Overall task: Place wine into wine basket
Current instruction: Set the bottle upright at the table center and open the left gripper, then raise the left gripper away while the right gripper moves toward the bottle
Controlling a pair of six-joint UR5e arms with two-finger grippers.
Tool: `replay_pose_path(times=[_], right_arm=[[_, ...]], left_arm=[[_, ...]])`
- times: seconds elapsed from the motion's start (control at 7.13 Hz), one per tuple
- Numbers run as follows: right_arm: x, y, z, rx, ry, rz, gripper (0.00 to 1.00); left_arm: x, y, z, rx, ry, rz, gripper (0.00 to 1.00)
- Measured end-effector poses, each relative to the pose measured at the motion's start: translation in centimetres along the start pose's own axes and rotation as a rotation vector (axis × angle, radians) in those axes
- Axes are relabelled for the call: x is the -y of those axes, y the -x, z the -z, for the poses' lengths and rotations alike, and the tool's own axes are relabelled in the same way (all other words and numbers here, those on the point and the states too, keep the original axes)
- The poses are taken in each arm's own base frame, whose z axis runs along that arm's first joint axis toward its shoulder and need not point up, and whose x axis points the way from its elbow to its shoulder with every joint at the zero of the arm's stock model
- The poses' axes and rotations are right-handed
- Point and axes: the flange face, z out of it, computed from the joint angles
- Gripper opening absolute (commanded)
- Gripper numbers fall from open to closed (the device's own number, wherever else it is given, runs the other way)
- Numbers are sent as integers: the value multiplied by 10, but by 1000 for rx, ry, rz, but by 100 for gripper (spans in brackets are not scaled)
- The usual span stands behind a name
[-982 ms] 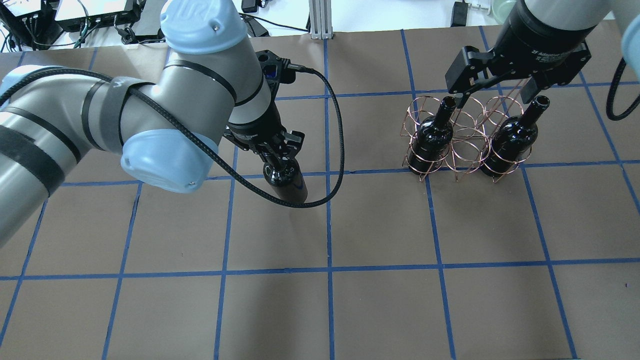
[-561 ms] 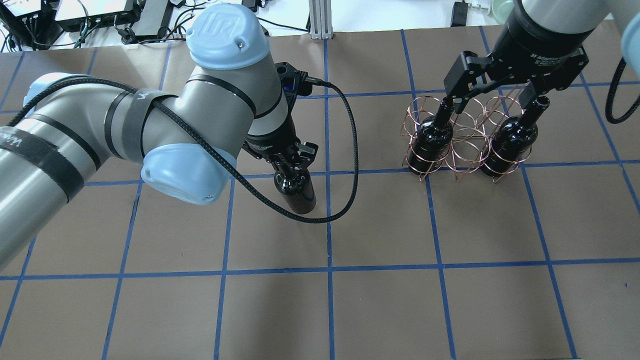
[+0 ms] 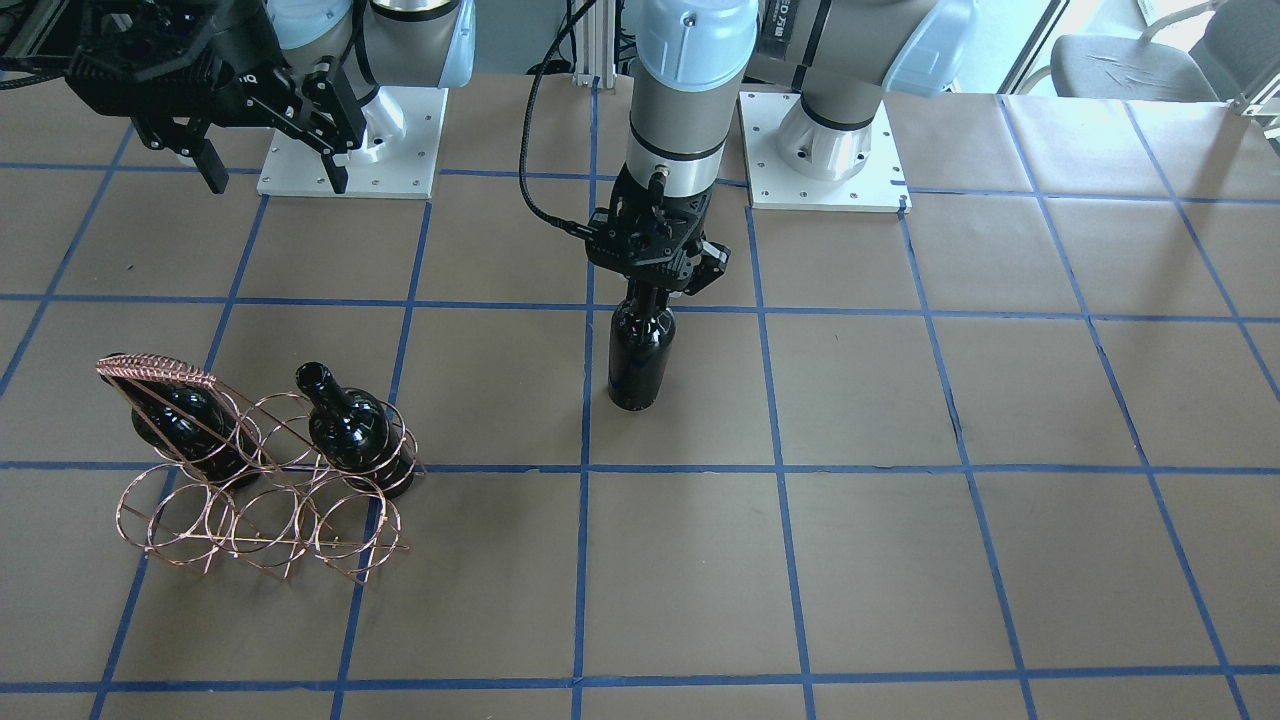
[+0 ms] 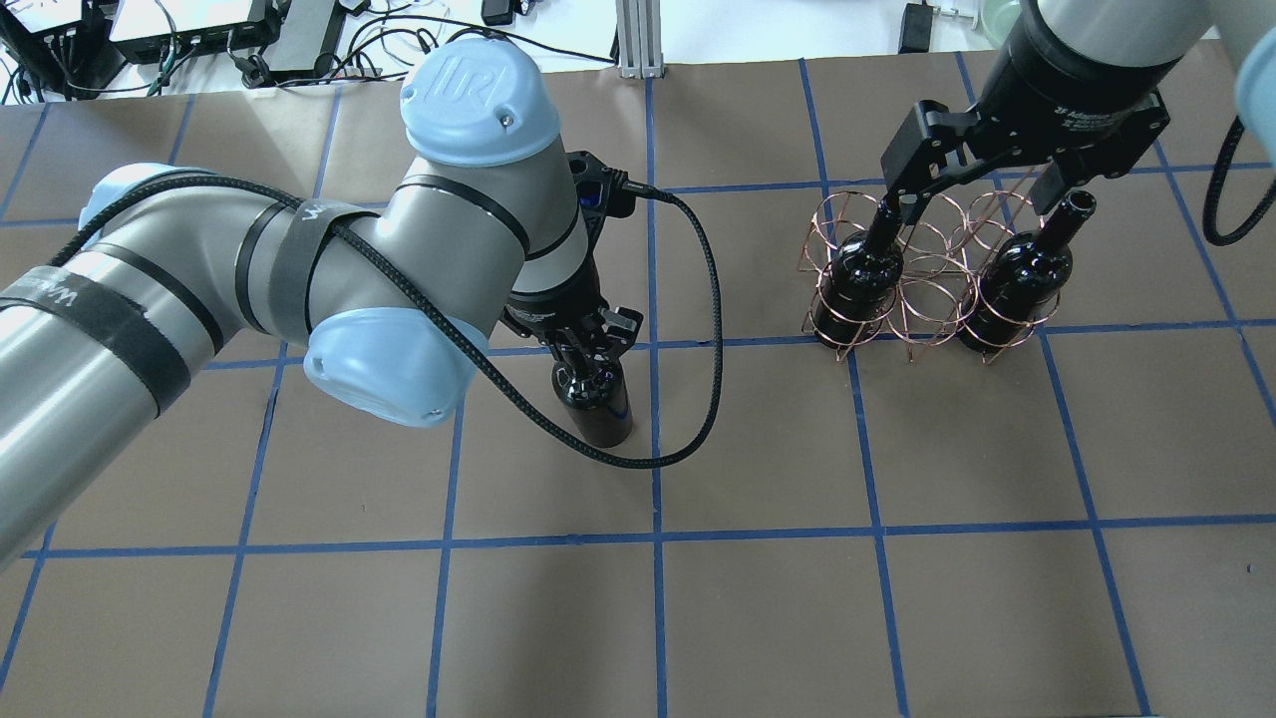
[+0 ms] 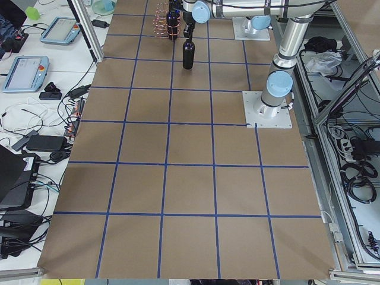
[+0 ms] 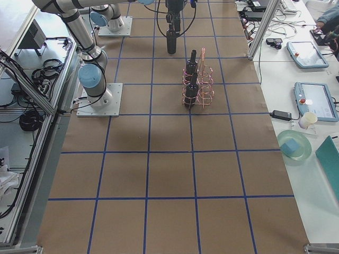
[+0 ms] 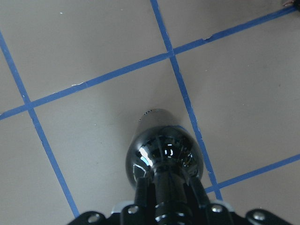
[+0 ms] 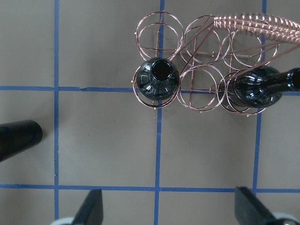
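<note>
My left gripper (image 4: 588, 349) is shut on the neck of a glossy black wine bottle (image 4: 601, 411), which hangs upright near the table's middle (image 3: 640, 360). The left wrist view looks down on the bottle's shoulder (image 7: 164, 150); I cannot tell if it touches the paper. The copper wire wine basket (image 4: 927, 261) stands to the right and holds two alike bottles (image 4: 857, 279) (image 4: 1017, 284) in its end rings. My right gripper (image 4: 982, 189) hovers open and empty above the basket (image 8: 201, 84).
The basket's middle ring (image 4: 922, 311) between the two bottles holds nothing. A black cable (image 4: 710, 329) loops from my left wrist beside the held bottle. White arm base plates (image 3: 350, 140) sit at the table's robot side. Cables and devices (image 4: 199, 30) lie beyond the far edge.
My left arm has carried the bottle to the right, toward the basket, and slightly nearer the camera. My right gripper has stayed open above the basket, almost still.
</note>
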Motion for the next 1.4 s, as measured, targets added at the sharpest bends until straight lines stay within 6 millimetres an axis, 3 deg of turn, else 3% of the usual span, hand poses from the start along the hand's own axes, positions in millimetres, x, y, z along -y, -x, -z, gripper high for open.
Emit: replay_pose_path(times=[0.7,0.84,0.98,1.4], right_arm=[[3,0,-4,0,-1,7,100],[3,0,-5,3,1,17,100],[2,0,-5,4,4,26,100],[3,1,-8,5,10,28,100]], left_arm=[[-1,-4,-3,-12,3,-4,0],[-1,-6,-3,-12,3,-7,17],[-2,-7,-4,-12,4,-9,99],[0,-8,3,-4,-5,2,100]])
